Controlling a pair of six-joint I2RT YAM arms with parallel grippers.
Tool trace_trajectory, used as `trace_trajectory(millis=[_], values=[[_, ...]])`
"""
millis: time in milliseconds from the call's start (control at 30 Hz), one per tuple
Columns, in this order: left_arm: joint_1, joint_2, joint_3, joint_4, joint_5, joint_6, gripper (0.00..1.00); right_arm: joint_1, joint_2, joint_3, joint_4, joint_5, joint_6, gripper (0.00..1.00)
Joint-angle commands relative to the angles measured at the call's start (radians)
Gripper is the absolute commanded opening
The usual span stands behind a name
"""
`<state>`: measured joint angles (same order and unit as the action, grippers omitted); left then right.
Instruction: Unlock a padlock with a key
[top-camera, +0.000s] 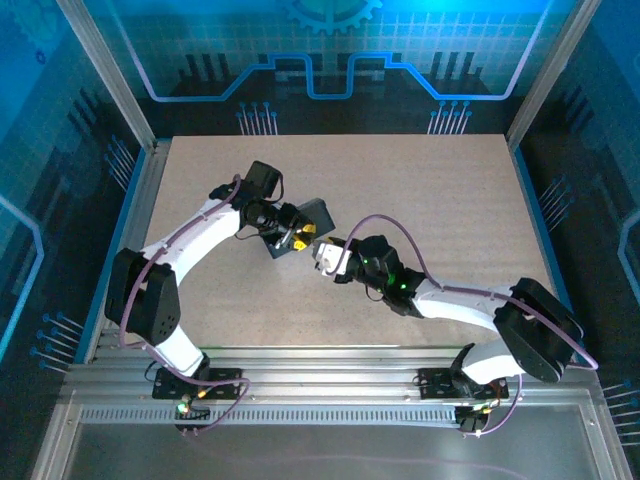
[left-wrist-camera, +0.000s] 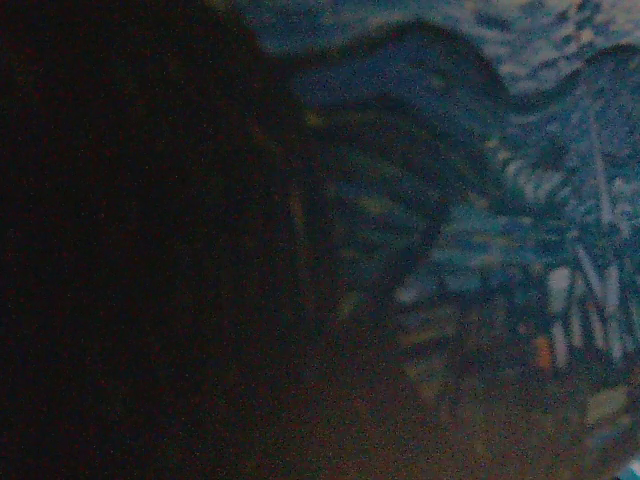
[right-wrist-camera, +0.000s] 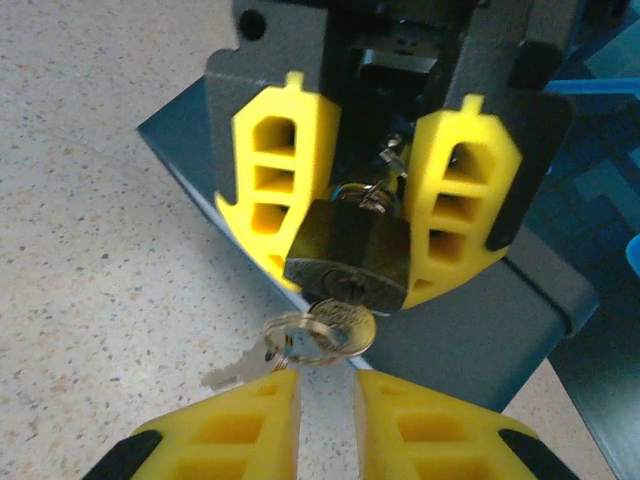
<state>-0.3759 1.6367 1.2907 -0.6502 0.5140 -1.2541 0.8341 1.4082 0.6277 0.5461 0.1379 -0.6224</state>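
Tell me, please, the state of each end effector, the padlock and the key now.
Yellow-fingered left end effector: shut on the small dark metal padlock.
Yellow-fingered right end effector: open, empty, just below the silver key ring.
Padlock: gripped by its sides; shackle mostly hidden, so locked or not is unclear.
Brass key: seated in the padlock's keyhole, untouched.

My top camera looks steeply down from the near edge, taking in the whole table (top-camera: 450, 200). My left wrist camera faces the blue patterned surroundings, blurred. My right wrist camera faces the padlock (right-wrist-camera: 350, 250) close-up, a spot the top view shares.
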Motion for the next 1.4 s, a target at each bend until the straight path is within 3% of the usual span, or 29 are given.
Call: trace_trajectory(millis=[0, 433, 967, 1367], values=[[-0.003, -0.008, 0.032, 0.005, 0.038, 0.021, 0.0, 0.019, 0.018, 0.033, 0.09, 0.038, -0.014, 0.21], [-0.009, -0.008, 0.029, 0.03, 0.041, 0.005, 0.0, 0.042, 0.05, 0.043, 0.134, 0.076, -0.034, 0.23], [-0.03, 0.013, 0.047, 0.034, 0.046, -0.001, 0.0, 0.08, 0.047, 0.095, 0.068, 0.116, -0.058, 0.14], [-0.045, 0.014, 0.044, 0.047, 0.053, -0.01, 0.0, 0.089, 0.046, 0.192, -0.099, 0.111, 0.091, 0.09]])
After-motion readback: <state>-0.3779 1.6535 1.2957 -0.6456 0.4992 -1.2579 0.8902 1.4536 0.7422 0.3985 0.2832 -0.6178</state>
